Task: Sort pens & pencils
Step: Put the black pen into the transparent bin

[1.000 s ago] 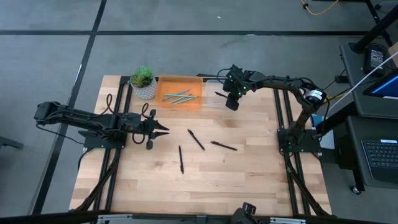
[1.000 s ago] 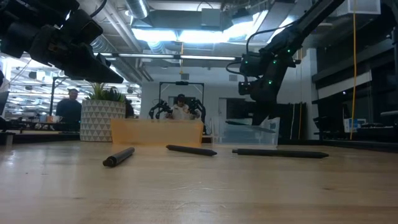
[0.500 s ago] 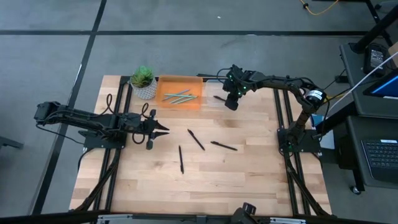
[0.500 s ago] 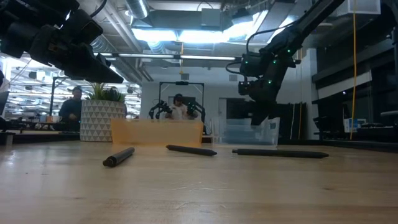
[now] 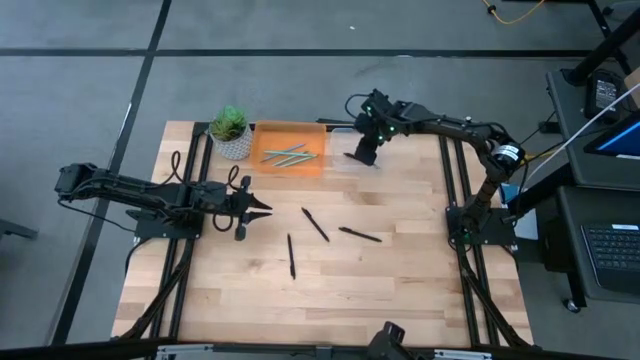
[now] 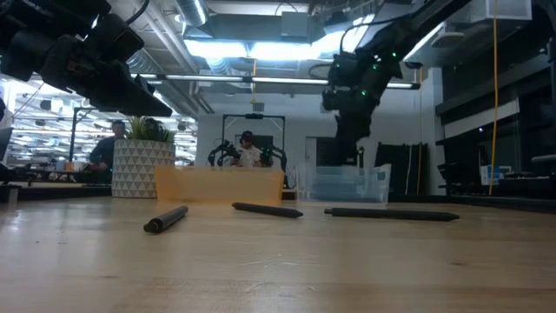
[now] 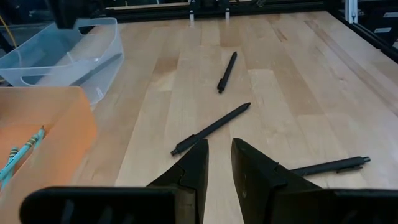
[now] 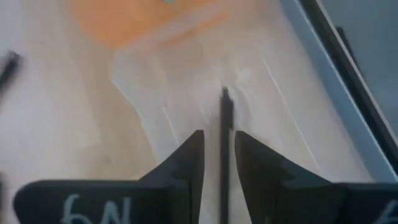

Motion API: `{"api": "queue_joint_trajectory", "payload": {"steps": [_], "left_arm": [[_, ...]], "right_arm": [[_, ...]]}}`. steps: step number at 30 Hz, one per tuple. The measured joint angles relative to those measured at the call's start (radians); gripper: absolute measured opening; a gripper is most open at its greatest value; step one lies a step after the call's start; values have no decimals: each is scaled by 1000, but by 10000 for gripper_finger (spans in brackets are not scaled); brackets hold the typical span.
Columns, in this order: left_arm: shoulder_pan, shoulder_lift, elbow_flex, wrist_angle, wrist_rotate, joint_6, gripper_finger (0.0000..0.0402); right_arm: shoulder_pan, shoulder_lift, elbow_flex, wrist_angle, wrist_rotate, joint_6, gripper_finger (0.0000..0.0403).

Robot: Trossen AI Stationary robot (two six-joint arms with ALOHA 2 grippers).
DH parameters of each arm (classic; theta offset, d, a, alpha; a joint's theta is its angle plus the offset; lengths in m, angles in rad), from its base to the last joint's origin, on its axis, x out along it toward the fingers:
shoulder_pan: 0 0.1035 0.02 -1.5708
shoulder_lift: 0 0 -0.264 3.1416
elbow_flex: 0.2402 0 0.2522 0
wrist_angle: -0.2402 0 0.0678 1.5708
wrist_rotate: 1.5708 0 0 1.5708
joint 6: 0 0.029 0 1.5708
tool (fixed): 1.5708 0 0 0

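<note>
Three black pens lie flat on the wooden table (image 5: 400, 290): one (image 5: 315, 224), one (image 5: 359, 235) and one (image 5: 291, 256). Several light blue-grey pencils (image 5: 288, 154) lie in the orange tray (image 5: 262, 140). My right gripper (image 8: 219, 134) hangs over the clear bin (image 5: 340, 168) beside that tray, part open above a fourth black pen (image 8: 224, 118). My left gripper (image 7: 219, 144), part open and touching nothing, hovers near the table's left side (image 5: 265, 209), short of the nearest pen (image 7: 211, 129). My right gripper holds nothing between its two fingers (image 8: 189, 155). The pen lies below the fingertips. The fingers slant down from above. The pen lies in the clear bin.
A potted plant (image 5: 231, 133) stands at the far left corner beside the orange tray. The clear bin (image 7: 62, 56) sits right of the tray, along the far edge. Bare wood stretches across the near half of the table. People show in the room behind (image 6: 109, 152).
My right gripper has risen and moved a little toward the table's far edge and left, leaving the pen behind in the clear bin. It has opened a little. The left arm and the pens on the table have kept still.
</note>
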Motion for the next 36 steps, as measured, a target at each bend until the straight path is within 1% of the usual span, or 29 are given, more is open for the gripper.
{"api": "queue_joint_trajectory", "payload": {"steps": [3,7,13,19,23,27,29,33,36], "left_arm": [[0,0,0,-20,0,-16,64],[-1,0,0,-36,0,-24,64],[-1,0,0,-41,0,-25,64],[-1,0,0,-41,1,-40,64],[-1,0,0,-41,0,-43,64],[-1,0,0,-40,0,-43,64],[-1,0,0,-40,0,-43,64],[-1,0,0,-35,0,-44,64],[-8,0,0,-33,0,-45,64]], "right_arm": [[7,0,28,-4,-65,24,92],[25,-1,44,-29,-149,10,92],[58,-31,44,-30,-163,12,92],[77,-123,30,-18,-163,19,92],[106,-218,-51,39,-163,46,92],[141,-332,-182,168,-162,79,92],[157,-389,-244,220,-143,98,92],[194,-493,-352,291,-63,133,92],[221,-554,-425,343,-57,154,92]]}}
